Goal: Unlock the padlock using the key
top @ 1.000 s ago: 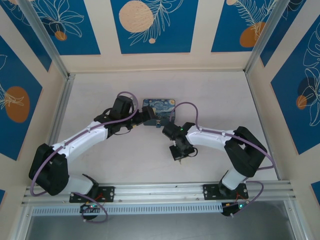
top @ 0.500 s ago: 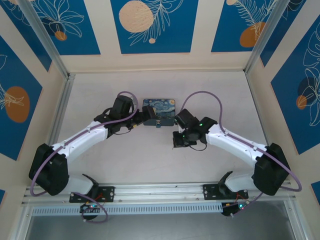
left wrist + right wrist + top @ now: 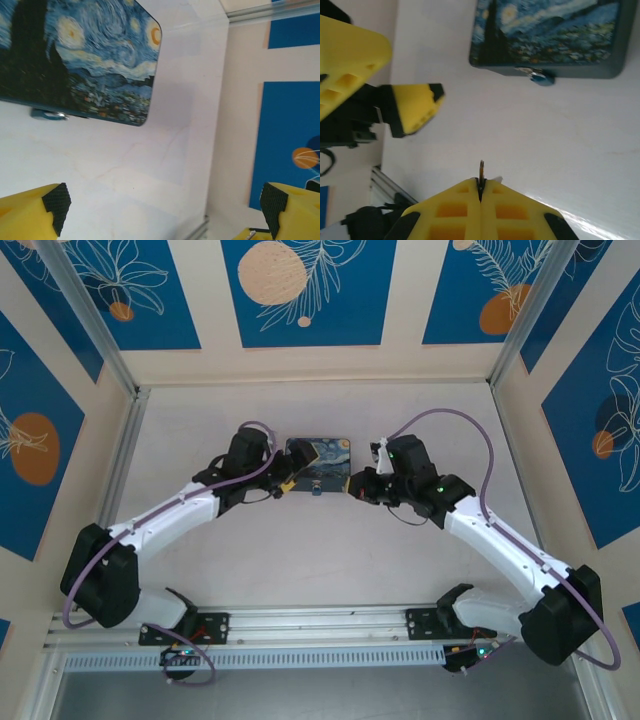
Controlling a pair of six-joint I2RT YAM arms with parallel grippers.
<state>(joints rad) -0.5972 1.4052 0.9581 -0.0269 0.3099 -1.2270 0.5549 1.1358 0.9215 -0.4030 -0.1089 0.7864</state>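
Toward the table's (image 3: 300,560) far edge, the tin (image 3: 322,458) is lying flat, with the padlock (image 3: 540,76) sitting at the middle of its near side. Right tool (image 3: 481,189) is pressing together on the key (image 3: 481,172), blade poking out ahead. Over the last second this arm has been swinging up from mid-table and is now pointing at the tin, near the padlock. Left tool (image 3: 164,210) is waiting beside the tin, spread wide, holding nothing. Judgement: key fetched; lining it up with the keyhole is coming next.

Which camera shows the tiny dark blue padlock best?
The right wrist view: the tiny dark blue padlock sits unblocked at the edge of the painted rectangular tin. The left wrist view shows it blurred; the top view, a speck.
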